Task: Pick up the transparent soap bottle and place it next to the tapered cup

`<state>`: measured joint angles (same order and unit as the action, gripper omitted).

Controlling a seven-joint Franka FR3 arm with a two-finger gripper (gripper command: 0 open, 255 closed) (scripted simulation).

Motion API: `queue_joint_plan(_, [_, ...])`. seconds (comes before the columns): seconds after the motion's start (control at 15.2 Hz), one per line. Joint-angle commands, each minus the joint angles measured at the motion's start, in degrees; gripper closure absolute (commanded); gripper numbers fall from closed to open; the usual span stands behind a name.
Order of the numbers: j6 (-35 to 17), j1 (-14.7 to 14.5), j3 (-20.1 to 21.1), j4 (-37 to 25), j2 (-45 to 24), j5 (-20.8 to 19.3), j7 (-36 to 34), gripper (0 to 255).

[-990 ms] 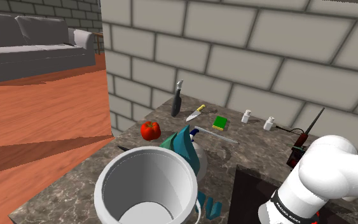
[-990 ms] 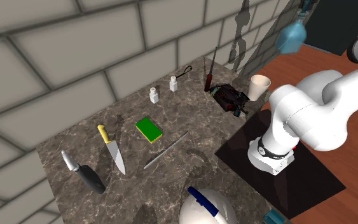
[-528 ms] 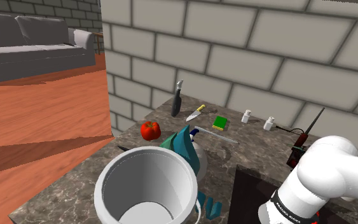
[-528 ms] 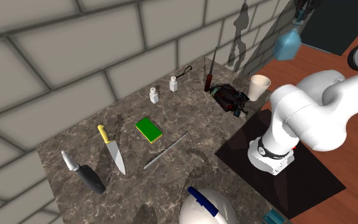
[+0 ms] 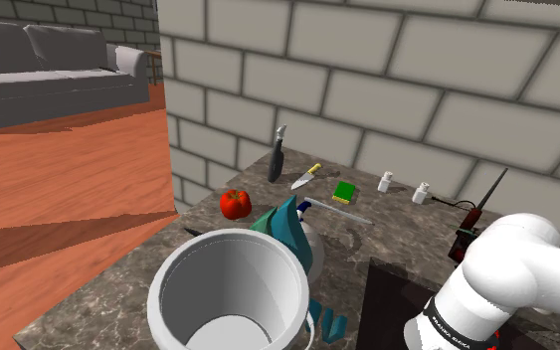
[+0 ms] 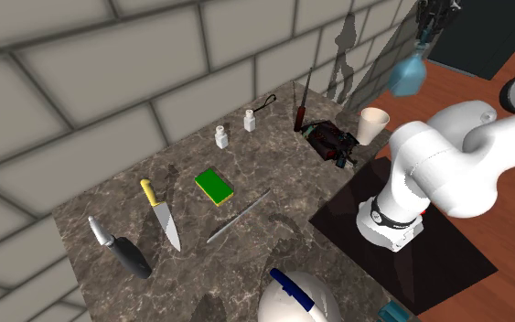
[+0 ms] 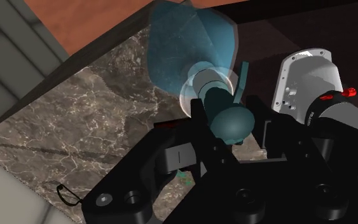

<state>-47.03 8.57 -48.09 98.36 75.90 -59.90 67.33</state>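
Note:
A see-through blue soap bottle (image 6: 408,73) hangs in the air above the counter's far right end, in the second exterior view's upper right. My gripper (image 6: 433,18) is shut on its neck from above. In the wrist view the bottle (image 7: 187,48) points away from the hand, its neck clasped between the black fingers of the gripper (image 7: 220,97). The pale tapered cup (image 6: 372,124) stands upright on the marble counter (image 6: 273,174), below the bottle and slightly towards the second exterior view's left.
A dark gadget (image 6: 331,139) and a screwdriver (image 6: 299,110) lie close to the cup. Two shakers (image 6: 221,138), a green sponge (image 6: 214,187) and two knives (image 6: 159,212) lie along the counter. A large white pot (image 5: 230,293) and a tomato (image 5: 234,204) sit near the front.
The held bottle has come down and a little leftwards in the second exterior view, closer to the cup. The grip stays the same.

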Motion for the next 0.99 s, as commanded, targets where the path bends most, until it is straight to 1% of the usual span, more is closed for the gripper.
queue_joint_plan(0.0, [-0.76,0.69,-0.34,2.24,1.43,-0.28,-0.62,255])
queue_joint_plan(0.92, [-5.09,4.5,-4.35,13.37,9.6,-4.34,-2.1,255])
